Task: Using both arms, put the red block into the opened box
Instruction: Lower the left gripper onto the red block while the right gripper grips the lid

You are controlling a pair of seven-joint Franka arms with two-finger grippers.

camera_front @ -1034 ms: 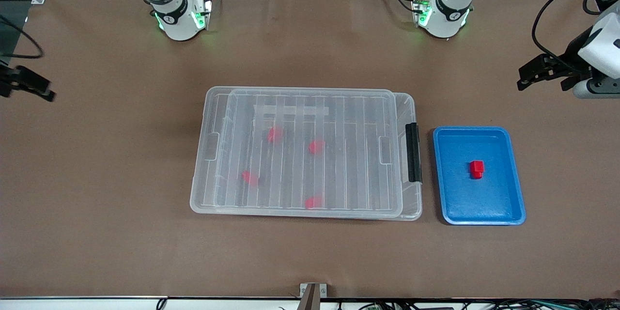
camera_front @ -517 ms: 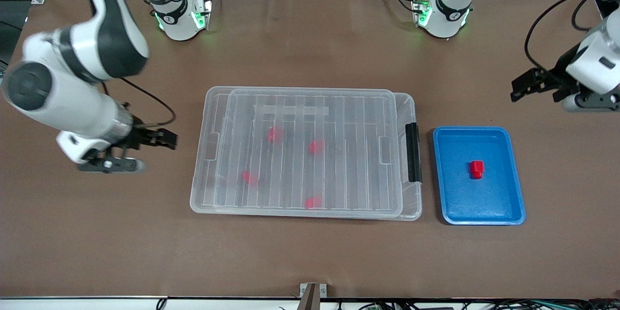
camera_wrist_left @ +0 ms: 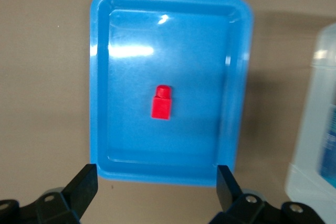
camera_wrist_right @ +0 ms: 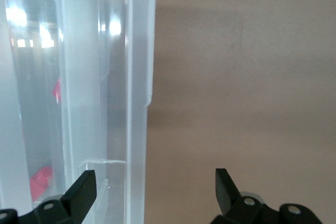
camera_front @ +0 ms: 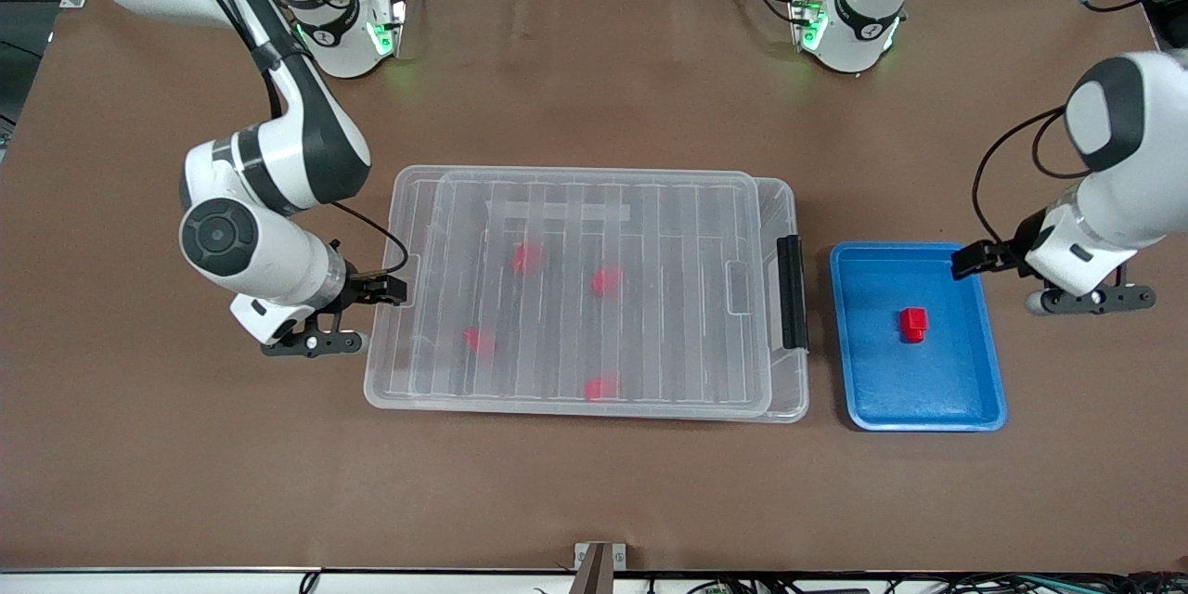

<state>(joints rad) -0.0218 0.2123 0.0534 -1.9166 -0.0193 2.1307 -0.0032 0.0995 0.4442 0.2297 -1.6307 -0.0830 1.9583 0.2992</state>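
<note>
One red block (camera_front: 913, 323) lies in the blue tray (camera_front: 984, 390); the left wrist view shows this block (camera_wrist_left: 161, 103) ahead of the fingers. My left gripper (camera_front: 970, 262) hangs open and empty over the tray's rim on the left arm's side, seen as (camera_wrist_left: 156, 177) in its own view. The clear box (camera_front: 789, 390) sits mid-table with its ribbed lid (camera_front: 650, 204) lying on it and several red blocks (camera_front: 606, 279) under the lid. My right gripper (camera_front: 388, 290) is open and empty over the box's short end (camera_wrist_right: 139, 77) on the right arm's side, shown as (camera_wrist_right: 155, 179).
A black latch (camera_front: 791, 292) is on the box's short side that faces the blue tray (camera_wrist_left: 100, 77). Bare brown table (camera_front: 594, 483) lies round the box and tray. Both arm bases stand at the table's edge farthest from the front camera.
The right arm has swung in from the table's end to the box's short end. The left arm has come down and inward to the blue tray's rim. Both grippers stayed open.
</note>
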